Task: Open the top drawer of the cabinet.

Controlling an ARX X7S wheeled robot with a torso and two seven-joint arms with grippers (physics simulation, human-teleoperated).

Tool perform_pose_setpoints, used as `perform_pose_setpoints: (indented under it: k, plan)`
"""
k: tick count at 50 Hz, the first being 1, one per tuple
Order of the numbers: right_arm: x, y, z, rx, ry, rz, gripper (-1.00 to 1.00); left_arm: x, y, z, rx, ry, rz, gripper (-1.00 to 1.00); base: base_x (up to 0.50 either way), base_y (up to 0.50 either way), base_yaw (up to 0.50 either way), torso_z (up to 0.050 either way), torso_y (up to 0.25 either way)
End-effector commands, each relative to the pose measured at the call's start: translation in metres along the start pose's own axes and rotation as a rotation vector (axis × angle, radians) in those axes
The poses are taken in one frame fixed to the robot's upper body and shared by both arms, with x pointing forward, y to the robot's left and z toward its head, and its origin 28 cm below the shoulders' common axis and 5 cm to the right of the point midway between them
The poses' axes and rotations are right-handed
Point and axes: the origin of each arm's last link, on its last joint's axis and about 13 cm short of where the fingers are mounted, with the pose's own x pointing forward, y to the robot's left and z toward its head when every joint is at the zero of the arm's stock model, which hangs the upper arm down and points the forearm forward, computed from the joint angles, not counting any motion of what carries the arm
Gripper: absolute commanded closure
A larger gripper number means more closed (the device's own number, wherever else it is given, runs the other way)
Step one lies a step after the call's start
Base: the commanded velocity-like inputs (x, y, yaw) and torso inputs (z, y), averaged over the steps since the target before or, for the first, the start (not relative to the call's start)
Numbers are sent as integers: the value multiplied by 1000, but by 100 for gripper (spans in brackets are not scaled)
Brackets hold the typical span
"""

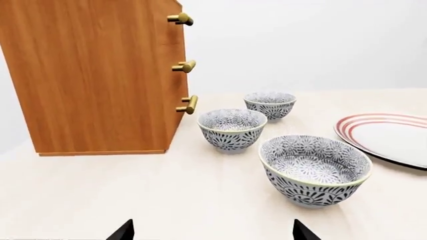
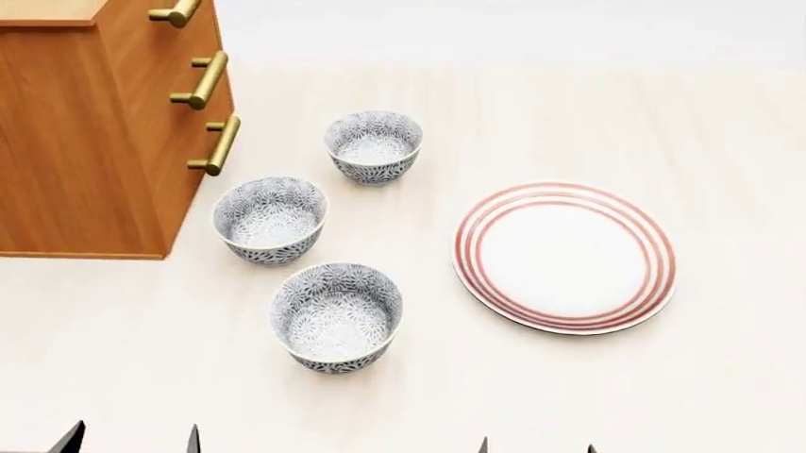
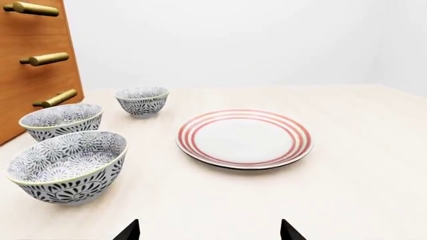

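The orange-brown wooden cabinet (image 2: 75,142) stands at the table's far left, its front facing right, with three brass bar handles. The top drawer's handle (image 2: 176,13) sits at the head view's upper edge; it also shows in the left wrist view (image 1: 181,19) and in the right wrist view (image 3: 32,9). The drawer fronts look flush and closed. My left gripper (image 2: 130,442) is open and empty at the near left edge, far from the cabinet; its tips show in the left wrist view (image 1: 212,231). My right gripper (image 2: 535,446) is open and empty, also low in the right wrist view (image 3: 209,231).
Three blue-patterned bowls stand right of the cabinet: a far one (image 2: 373,144), a middle one (image 2: 270,218) and a near one (image 2: 336,314). A white plate with red rings (image 2: 564,256) lies to the right. The pale table (image 2: 705,377) stretches around them.
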Motion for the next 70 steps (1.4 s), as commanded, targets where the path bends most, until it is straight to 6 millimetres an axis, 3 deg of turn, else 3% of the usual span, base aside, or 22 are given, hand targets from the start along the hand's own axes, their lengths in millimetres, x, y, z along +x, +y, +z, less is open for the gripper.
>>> perform_pose_setpoints:
  k: [1,4,5,7,8,12,17,30,34,70]
  plan:
    - [1,0,-1,-8,13,-8,-100,1,0,-2,20,19,20,-100,0,0,0,25,0]
    - [3,-2,7,94,32,-24,-100,2,-2,-1,59,9,0,-100,0,0,0,0,0]
    - [2,-2,10,149,64,-2,-100,0,-3,6,100,-10,7,-100,0,0,0,0,0]
    - [0,-3,25,94,35,-38,-100,-5,-2,27,48,-14,-5,-100,0,0,0,0,0]
    - [-3,-5,48,153,43,-40,-100,-7,-3,49,58,-18,-12,-100,0,0,0,0,0]
    - [-13,-5,111,29,-36,-26,-100,-10,-3,106,2,-10,-51,-100,0,0,0,0,0]
    - [-22,-6,145,3,-70,3,-100,-12,-3,137,-6,-45,-63,-100,0,0,0,0,0]
    - [-30,3,142,-4,-78,62,-100,-21,-2,138,30,-79,-61,-100,0,0,0,0,0]
    - [-34,7,135,-20,-61,114,-100,-26,-2,132,5,-67,-64,-100,447,-208,0,0,0]
    - [-36,11,134,-115,-105,132,-100,-26,4,126,2,-50,-49,-100,473,-117,0,0,0]
